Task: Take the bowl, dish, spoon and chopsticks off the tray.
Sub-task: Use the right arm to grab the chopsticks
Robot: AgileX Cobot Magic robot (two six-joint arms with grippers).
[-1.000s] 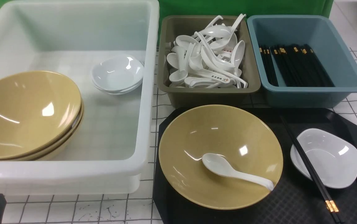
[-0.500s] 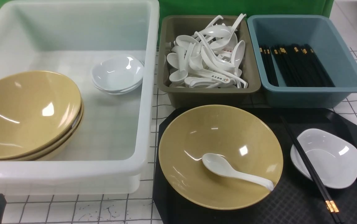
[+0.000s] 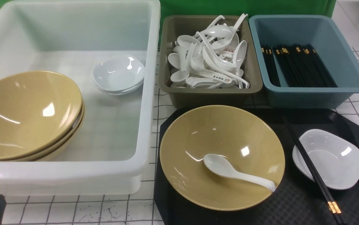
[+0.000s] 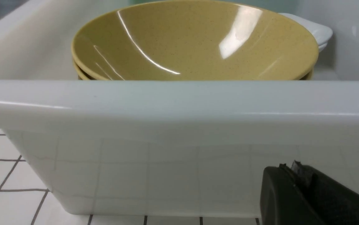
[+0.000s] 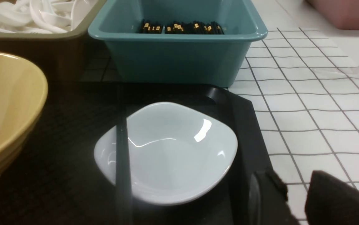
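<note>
Parted right fingers (image 5: 338, 200) empty at the tray's (image 3: 298, 200) near right edge; left fingers (image 4: 316, 197) low before the white tub (image 4: 179, 103).

The right fingers show as two dark tips with a sliver of gridded surface (image 3: 73, 209) between them, gripping nothing, near the dish (image 3: 332, 159). Only one dark edge of the left fingers shows, but they are closed on nothing. On the tray's right side, the chopsticks (image 3: 310, 165) lie across the dish's left rim. On the tray's left side, the bowl (image 3: 198, 140) cradles the spoon (image 3: 229, 172), whose handle points to the bowl's near right rim. Behind the tray stand an olive bin (image 3: 210, 95) of spoons and a blue bin (image 3: 307, 97) of chopsticks. The tub holds stacked yellow bowls (image 3: 26, 115) and white dishes (image 3: 118, 73).
</note>
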